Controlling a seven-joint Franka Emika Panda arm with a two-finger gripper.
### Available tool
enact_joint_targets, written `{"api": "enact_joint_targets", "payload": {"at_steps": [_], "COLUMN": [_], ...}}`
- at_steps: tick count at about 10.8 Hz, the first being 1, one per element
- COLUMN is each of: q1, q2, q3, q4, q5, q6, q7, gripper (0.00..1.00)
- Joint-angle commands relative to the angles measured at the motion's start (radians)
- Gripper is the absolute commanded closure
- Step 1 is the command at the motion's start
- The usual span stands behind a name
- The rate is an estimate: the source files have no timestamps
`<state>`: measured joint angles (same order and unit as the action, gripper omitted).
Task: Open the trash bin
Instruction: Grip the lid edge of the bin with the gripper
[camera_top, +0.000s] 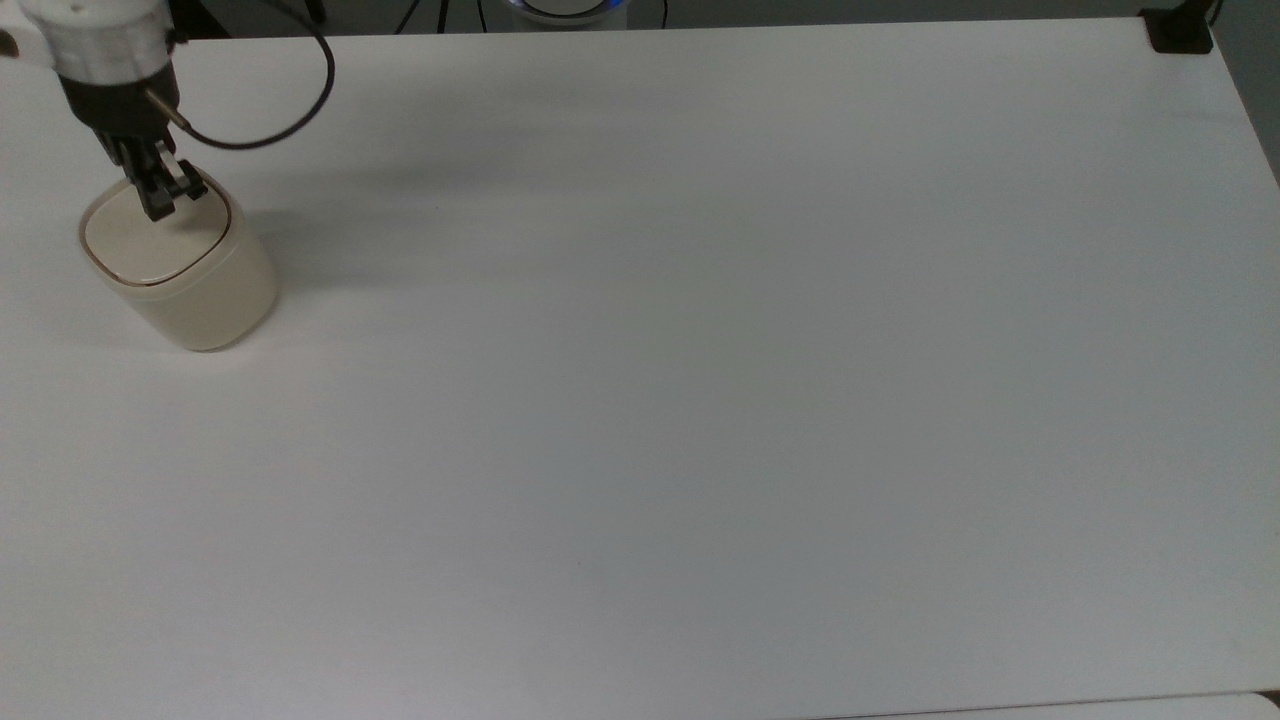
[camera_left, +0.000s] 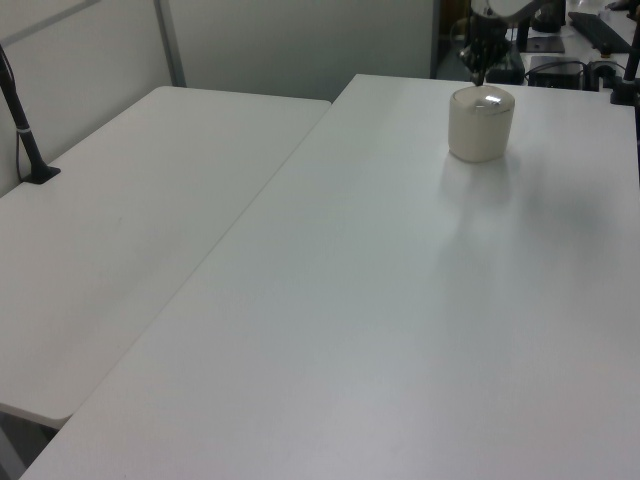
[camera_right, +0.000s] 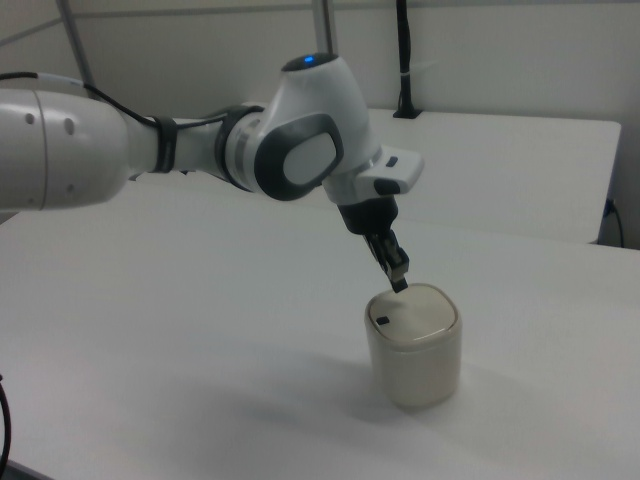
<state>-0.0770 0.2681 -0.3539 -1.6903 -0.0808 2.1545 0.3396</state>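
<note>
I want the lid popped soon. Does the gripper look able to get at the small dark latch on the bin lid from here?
Probably yes. The gripper hangs just above the trash bin, the latch lies bare on the shut lid, and nothing stands between them.

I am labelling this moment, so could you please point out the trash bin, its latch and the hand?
trash bin (camera_top: 205, 300), top view, side wall.
latch (camera_right: 382, 321), right view, dark button on lid.
hand (camera_right: 397, 273), right view, fingertips.
</note>
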Motion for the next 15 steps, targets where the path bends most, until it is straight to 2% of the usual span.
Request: {"api": "enact_joint_targets", "payload": {"at_steps": [1,15], "q1": [0.016,0.016], "q2": [0.013,0.037], "q3": [-0.014,-0.014], "q4": [-0.035,-0.124], "q5": [0.016,0.015], "q6": [0.024,0.126], "q7": [-0.025,-0.042], "gripper": [1.0,1.0]}}
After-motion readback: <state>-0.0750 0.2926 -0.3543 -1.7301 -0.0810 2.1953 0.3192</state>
